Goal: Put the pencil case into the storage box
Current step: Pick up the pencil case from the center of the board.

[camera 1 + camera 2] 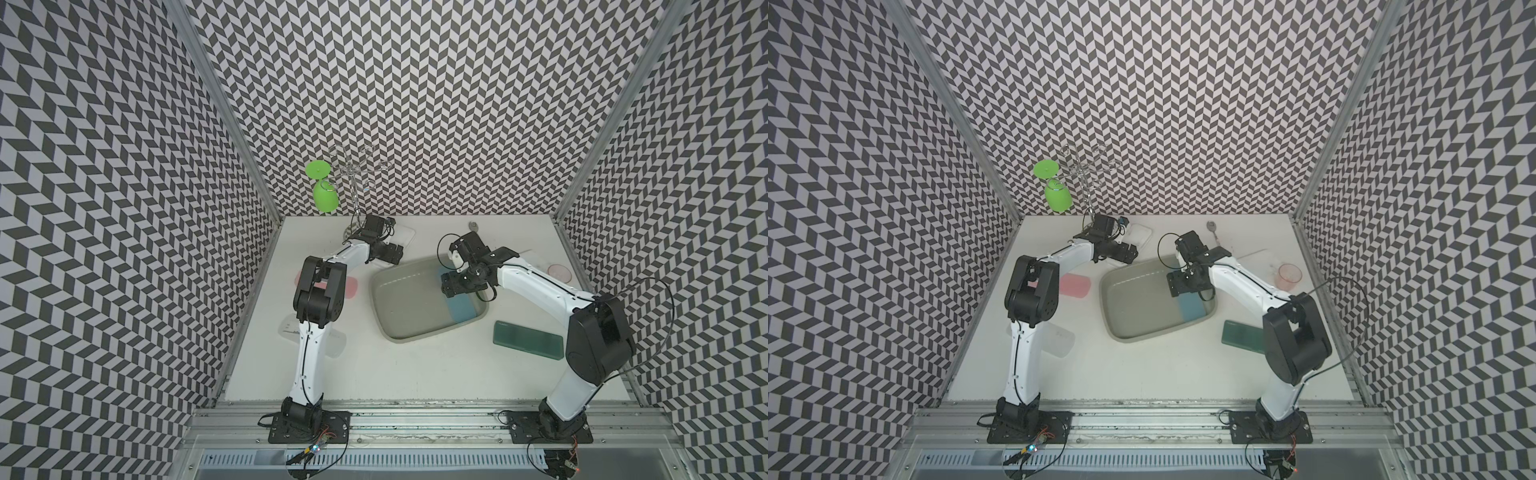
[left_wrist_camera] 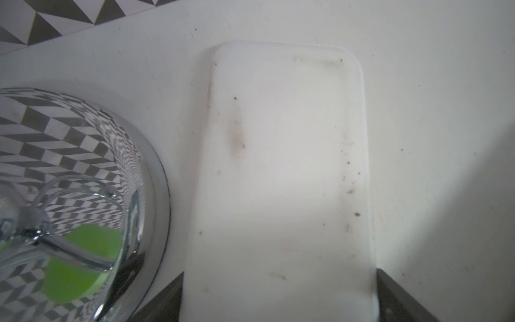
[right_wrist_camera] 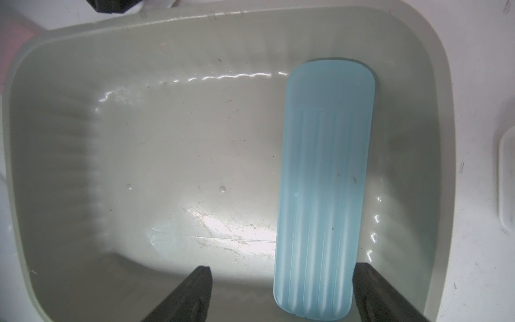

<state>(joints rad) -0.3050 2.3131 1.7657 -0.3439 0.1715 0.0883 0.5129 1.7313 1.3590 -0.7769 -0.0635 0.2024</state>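
Note:
A white pencil case (image 2: 284, 167) lies on the table by the back wall, also seen in a top view (image 1: 406, 235). My left gripper (image 2: 278, 306) is down over its near end (image 1: 390, 253), with a dark finger (image 2: 167, 301) against each long side. The grey storage box (image 1: 415, 338) sits mid-table. Inside it a light blue ribbed pencil case (image 3: 326, 181) lies along the right wall (image 1: 461, 309). Above that side of the box (image 3: 250, 16) my right gripper (image 3: 281, 278) hovers open (image 1: 457, 286), holding nothing.
A chrome glass rack (image 1: 353, 174) holding a green glass (image 1: 325, 195) stands beside the white case; its base (image 2: 125, 167) almost touches it. A green case (image 1: 528, 340), pink case (image 1: 1075, 286), clear case (image 1: 1061, 338), pink cup (image 1: 1287, 276) and spoon (image 1: 1213, 232) lie around.

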